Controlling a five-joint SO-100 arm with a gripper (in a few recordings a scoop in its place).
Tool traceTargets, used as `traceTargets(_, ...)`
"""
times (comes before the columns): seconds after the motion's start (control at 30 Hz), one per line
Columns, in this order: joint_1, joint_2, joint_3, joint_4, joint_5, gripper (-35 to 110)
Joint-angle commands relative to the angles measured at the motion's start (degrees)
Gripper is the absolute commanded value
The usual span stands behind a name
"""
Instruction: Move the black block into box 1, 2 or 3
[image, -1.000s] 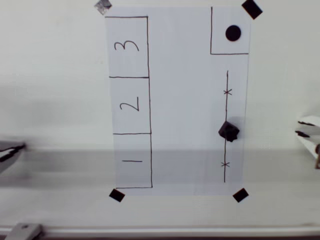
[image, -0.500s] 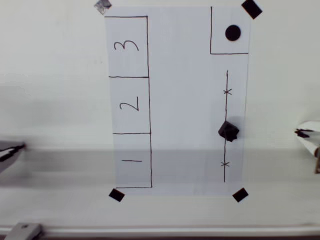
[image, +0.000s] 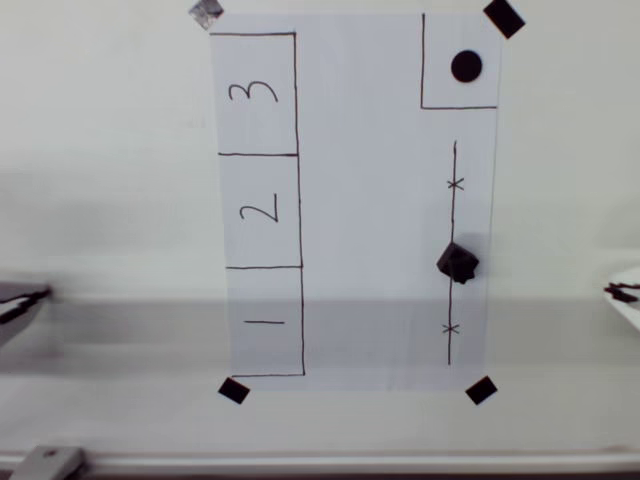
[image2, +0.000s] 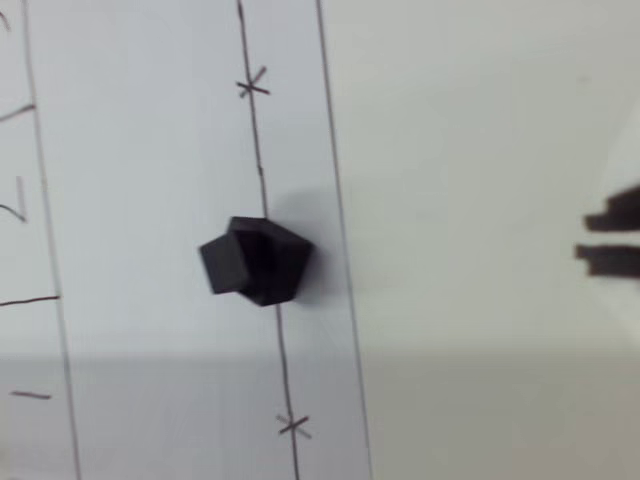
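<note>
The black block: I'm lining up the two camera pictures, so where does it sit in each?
Overhead view: the black block is right of centre, on the drawn line.
Wrist view: the black block is left of centre.
Shared landmark: the drawn line, between its two x marks.

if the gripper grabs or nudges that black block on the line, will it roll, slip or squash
The black block looks solid and matte, so it probably stays stiff and grips fairly well. Its uneven, angled faces suggest it may twist or tip between the jaws rather than roll far. It is small and sits loose on smooth paper, so a nudge would likely slide it easily.
</note>
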Motion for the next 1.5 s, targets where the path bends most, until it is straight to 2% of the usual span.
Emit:
traceTargets(0.0, -0.70, -3.78, -6.24, 0.88, 0.70, 0)
traceTargets(0.27, -2.02, -28.65, -24.61, 0.26, 3.69, 0)
traceTargets(0.67, 2.81, -61.70, -42.19, -13.45, 8.44, 5)
traceTargets(1.1, -1.05, -67.94, -40.08, -22.68, 10.90, 12)
traceTargets(1.37, -3.43, -72.69, -41.04, -24.70, 7.38, 16)
traceTargets(1.43, -2.90, -73.74, -41.31, -26.89, 9.76, 28)
traceTargets(1.47, -2.37, -74.18, -41.84, -27.51, 10.81, 26)
